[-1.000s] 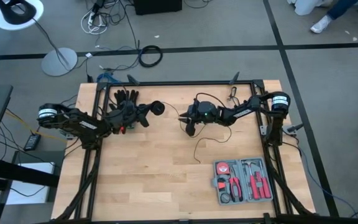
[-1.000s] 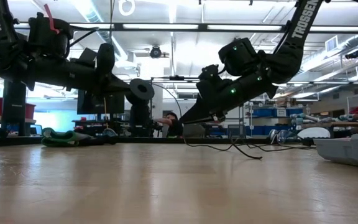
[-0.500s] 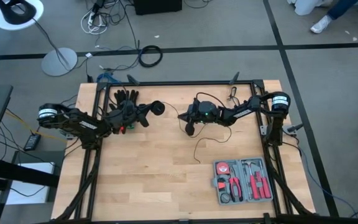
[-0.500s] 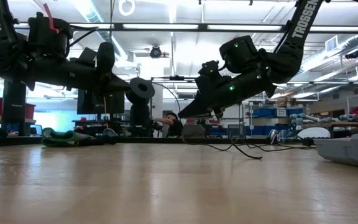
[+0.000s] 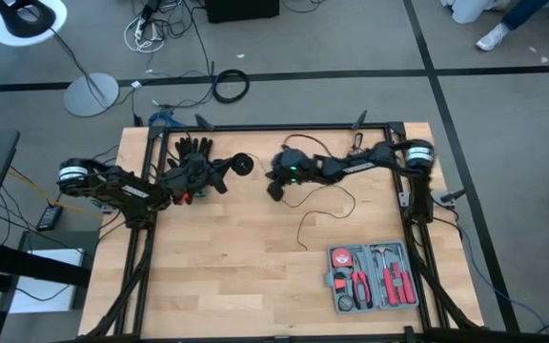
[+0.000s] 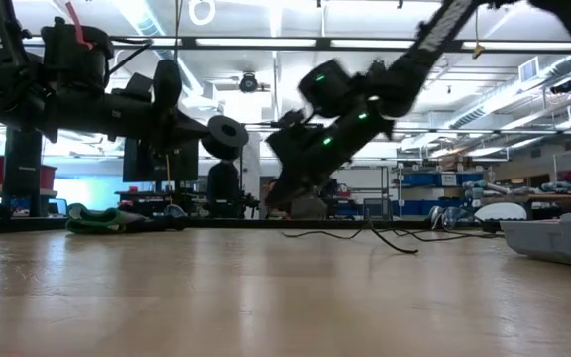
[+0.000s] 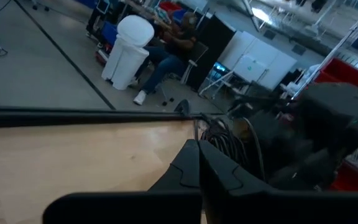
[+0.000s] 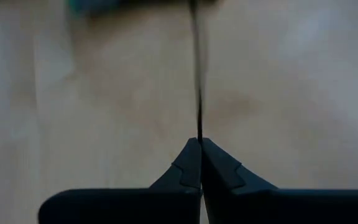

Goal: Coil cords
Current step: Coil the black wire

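Left hand clenched on the disc end of the cord, raised over the tabletop beside a glove, right hand pinching the wire mid-table, its slack trailing toward the toolbox

The cord is one very thin black wire ending in a small round black disc. The disc is held up off the table a little left of the centre, standing on edge. The wire's loose length snakes across the wood toward the right, uncoiled.
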